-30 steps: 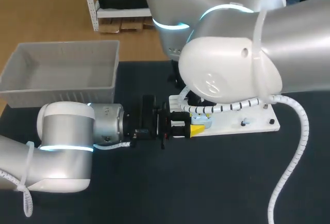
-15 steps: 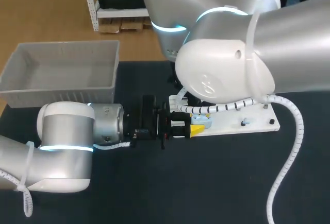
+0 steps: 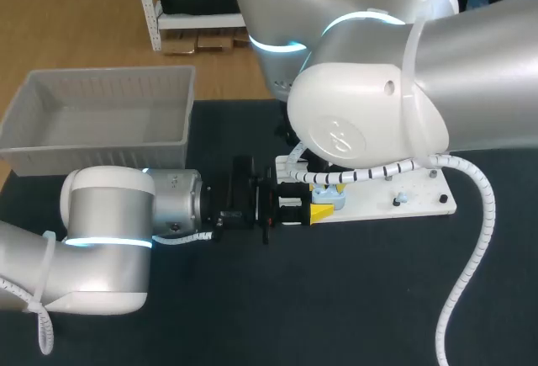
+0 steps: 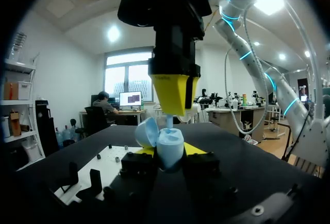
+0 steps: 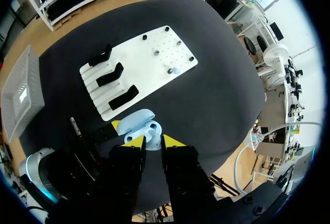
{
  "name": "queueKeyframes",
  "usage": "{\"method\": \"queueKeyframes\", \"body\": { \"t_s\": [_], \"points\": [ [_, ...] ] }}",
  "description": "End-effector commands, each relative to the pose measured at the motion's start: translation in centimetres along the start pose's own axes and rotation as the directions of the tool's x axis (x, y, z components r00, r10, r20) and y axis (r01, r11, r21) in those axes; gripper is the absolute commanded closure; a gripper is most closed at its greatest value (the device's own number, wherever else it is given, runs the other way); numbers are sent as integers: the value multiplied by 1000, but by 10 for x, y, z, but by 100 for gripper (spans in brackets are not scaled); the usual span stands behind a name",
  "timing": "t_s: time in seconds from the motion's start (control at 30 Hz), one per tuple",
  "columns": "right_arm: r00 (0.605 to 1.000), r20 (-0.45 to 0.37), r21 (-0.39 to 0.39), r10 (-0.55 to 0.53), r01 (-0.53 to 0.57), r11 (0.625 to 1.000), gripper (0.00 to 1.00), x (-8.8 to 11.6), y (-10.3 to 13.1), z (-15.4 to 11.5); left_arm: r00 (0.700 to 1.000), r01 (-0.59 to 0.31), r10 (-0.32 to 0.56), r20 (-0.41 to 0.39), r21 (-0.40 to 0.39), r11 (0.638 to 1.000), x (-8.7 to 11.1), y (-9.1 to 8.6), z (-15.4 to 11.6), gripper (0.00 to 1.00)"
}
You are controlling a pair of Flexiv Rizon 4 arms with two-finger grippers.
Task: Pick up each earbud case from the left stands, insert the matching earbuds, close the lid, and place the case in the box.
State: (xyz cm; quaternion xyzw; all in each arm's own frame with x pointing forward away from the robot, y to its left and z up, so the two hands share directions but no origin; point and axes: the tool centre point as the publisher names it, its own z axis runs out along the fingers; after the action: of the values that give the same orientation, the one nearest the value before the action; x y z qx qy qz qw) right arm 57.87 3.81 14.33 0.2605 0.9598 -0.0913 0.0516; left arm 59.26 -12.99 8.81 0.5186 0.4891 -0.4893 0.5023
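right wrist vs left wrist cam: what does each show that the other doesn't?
Only the right wrist view: the grey box, and the white board seen from above, with all three black stands bare.

Only the left wrist view: a side-on look at the right gripper hanging straight above the earbud case, with a small white piece under it, just over the case's cup.

Both: the open light blue case, held in the left gripper, and part of the board.
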Motion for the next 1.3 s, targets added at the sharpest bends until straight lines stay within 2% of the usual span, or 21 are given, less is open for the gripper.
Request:
{"method": "queueKeyframes", "body": {
  "t_s": [0.03, 1.3],
  "points": [
    [1000, -2, 1, 1, -1, 1000, 100, 0, -1, 0, 1000, 1, -1, 2, 2, 1000, 0, 1, 0, 100],
    [1000, -28, 11, 3, -3, 1000, 100, -3, -1, 15, 1000, 1, -1, 2, 2, 1000, 0, 1, 0, 100]
  ]
}}
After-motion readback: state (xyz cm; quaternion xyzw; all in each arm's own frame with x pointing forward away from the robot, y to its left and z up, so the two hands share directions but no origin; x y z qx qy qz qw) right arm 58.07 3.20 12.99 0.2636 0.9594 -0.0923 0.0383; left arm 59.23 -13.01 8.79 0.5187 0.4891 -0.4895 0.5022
